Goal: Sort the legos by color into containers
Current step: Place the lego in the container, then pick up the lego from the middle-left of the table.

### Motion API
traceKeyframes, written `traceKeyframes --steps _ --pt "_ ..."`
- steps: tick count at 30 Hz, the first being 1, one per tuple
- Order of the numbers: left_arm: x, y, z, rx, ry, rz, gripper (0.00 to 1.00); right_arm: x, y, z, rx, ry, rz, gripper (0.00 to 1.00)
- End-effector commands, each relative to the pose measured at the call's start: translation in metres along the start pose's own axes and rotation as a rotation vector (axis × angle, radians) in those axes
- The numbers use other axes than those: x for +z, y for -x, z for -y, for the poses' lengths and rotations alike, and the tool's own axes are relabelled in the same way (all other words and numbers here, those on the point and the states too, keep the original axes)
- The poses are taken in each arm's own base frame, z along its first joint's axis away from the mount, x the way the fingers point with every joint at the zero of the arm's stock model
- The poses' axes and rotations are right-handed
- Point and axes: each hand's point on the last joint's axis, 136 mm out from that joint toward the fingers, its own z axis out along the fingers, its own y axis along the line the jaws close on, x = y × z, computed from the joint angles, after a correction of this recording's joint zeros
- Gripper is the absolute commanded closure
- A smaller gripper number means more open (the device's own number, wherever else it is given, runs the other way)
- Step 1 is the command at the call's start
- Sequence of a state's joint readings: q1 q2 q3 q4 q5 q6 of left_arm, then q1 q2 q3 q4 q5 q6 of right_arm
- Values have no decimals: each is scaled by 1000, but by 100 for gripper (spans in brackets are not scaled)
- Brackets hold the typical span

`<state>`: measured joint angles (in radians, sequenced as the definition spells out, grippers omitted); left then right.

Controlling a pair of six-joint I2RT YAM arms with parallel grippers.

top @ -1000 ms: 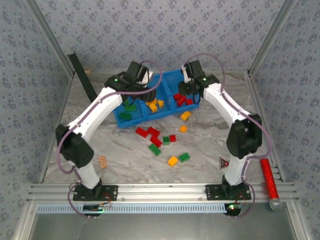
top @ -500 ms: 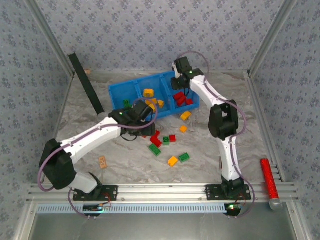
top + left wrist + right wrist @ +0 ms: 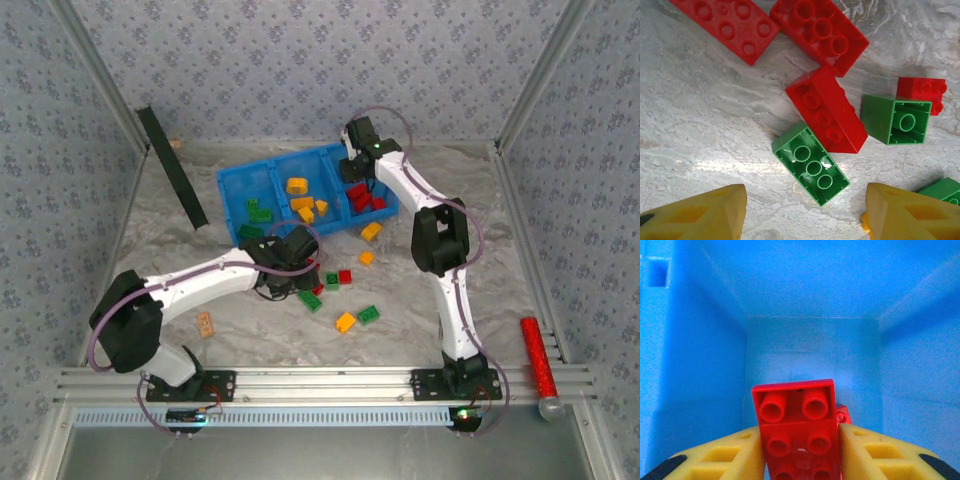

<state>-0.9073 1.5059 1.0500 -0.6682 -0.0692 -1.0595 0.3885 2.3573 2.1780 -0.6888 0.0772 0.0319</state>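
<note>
1. Near part of the table [image 3: 270,338]: a tan flat tile [image 3: 205,323] lies to the left and a red rod [image 3: 535,350] lies at the right edge. An orange-yellow brick [image 3: 346,322] and a green brick [image 3: 369,314] sit just beside each other near the centre.
2. The left gripper [image 3: 804,200] was above the bin's middle compartment a second ago. It has since swung toward the near side and now hangs low over the loose legos [image 3: 345,276] on the table. Its fingers [image 3: 695,217] stand apart and touch nothing.
3. An upturned green brick [image 3: 811,163] lies between the left fingertips and just beyond them, hollow side up. It touches a red brick [image 3: 826,111] on its far side. A square green brick [image 3: 896,120], also hollow side up, lies just to the right. A small red brick [image 3: 922,92] touches its far right corner.
4. Two more orange-yellow pieces [image 3: 371,232] rest on the table close to the bin's near right corner, where they were before.
5. The blue bin [image 3: 232,190] is farther back, with a black bar [image 3: 172,168] leaning to its left. The left compartment [image 3: 243,192] holds green bricks and the middle compartment [image 3: 293,168] holds orange-yellow ones. The right compartment [image 3: 810,345] holds red ones.
6. The right gripper [image 3: 800,432] is at the far end of the right compartment. Its arm now reaches out straighter, whereas a second ago the elbow was bent further out to the right. The fingers are clamped on a studded red piece [image 3: 799,410], which is held above the compartment floor.
</note>
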Motion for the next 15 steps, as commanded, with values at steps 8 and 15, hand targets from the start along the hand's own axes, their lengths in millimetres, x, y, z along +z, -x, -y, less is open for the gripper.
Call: traceKeyframes --steps 8,15 --pt "23 -15 2 -82 10 -39 36 1 -13 -2 -38 -12 -35 46" --pt "37 -23 -2 -103 21 -65 36 -22 -10 -1 -40 -13 -5 45"
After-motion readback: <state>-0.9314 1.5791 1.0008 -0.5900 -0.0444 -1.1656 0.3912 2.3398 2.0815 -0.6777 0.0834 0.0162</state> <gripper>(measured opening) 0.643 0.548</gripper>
